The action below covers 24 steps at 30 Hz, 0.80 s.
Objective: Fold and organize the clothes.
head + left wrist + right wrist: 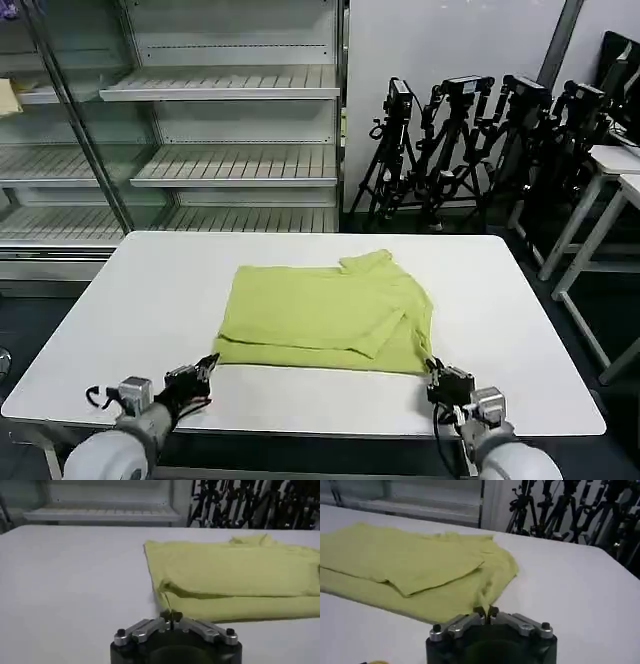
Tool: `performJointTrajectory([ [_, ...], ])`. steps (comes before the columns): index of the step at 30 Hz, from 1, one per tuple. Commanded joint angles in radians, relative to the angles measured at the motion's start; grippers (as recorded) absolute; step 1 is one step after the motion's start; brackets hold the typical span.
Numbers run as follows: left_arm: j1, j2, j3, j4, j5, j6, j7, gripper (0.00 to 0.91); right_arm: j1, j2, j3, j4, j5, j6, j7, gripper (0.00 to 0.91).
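1. The T-shirt (325, 315) lies partly folded at the middle of the white table (130, 300), its side panels turned in over the body and one sleeve poking out at the far edge. The near hem runs straight, parallel to the table's front edge.

2. The left gripper (205, 368) sits low at the near left corner of the garment, tips at the hem. In the left wrist view its fingers (165, 616) are pressed together with the near left corner of the cloth pinched between them.

3. The right gripper (437, 372) sits at the near right corner, likewise closed. The right wrist view shows its fingertips (480, 612) meeting at the very edge of the fabric, with cloth pinched.

4. Handling judgement: the fabric looks thin, light and limp. It will drape and sag when lifted, and stacked layers may slide apart.

5. Recommended hold: both near corners at once, pinching through all layers at the hem, so the fold carries away from the robot evenly.

6. Risk: catching only the top layer would undo the side folds.
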Motion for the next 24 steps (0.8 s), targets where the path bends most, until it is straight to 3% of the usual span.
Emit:
performJointTrajectory([
  [1, 0.267, -0.008, -0.158, -0.151, 0.023, -0.004, 0.005, 0.01, -0.158, 0.004, 0.006, 0.108, -0.045, 0.013, 0.002, 0.0],
  [3, 0.264, -0.008, -0.165, -0.146, 0.025, -0.004, 0.005, 0.01, -0.167, 0.01, -0.004, 0.115, -0.056, 0.017, 0.003, 0.0],
  [4, 0.26, -0.008, -0.167, -0.139, 0.025, -0.004, 0.006, 0.01, -0.17, 0.016, -0.011, 0.116, -0.069, 0.021, 0.002, 0.151],
  [5, 0.259, -0.007, -0.168, -0.138, 0.025, -0.003, 0.006, 0.302, -0.171, 0.018, -0.012, 0.117, -0.072, 0.021, 0.003, 0.766],
  [6, 0.26, -0.006, -0.168, -0.138, 0.033, -0.003, 0.006, 0.907, -0.173, 0.021, -0.014, 0.119, -0.074, 0.021, 0.005, 0.907],
  [13, 0.289, 0.004, -0.183, -0.223, 0.098, 0.0, 0.02, 0.907, -0.224, 0.005, 0.047, 0.188, -0.075, 0.003, 0.002, 0.907],
  [18, 0.223, 0.019, -0.201, -0.259, 0.094, 0.001, 0.007, 0.907, -0.182, -0.018, 0.13, 0.244, -0.016, -0.022, -0.003, 0.907],
  [21, 0.128, 0.045, -0.173, -0.215, 0.079, -0.027, 0.048, 0.907, -0.028, -0.012, 0.085, 0.202, -0.006, -0.031, 0.007, 0.907],
  [24, -0.028, 0.055, -0.054, -0.087, 0.092, -0.045, 0.042, 0.907, 0.203, 0.02, -0.029, 0.078, -0.003, -0.058, 0.053, 0.907],
])
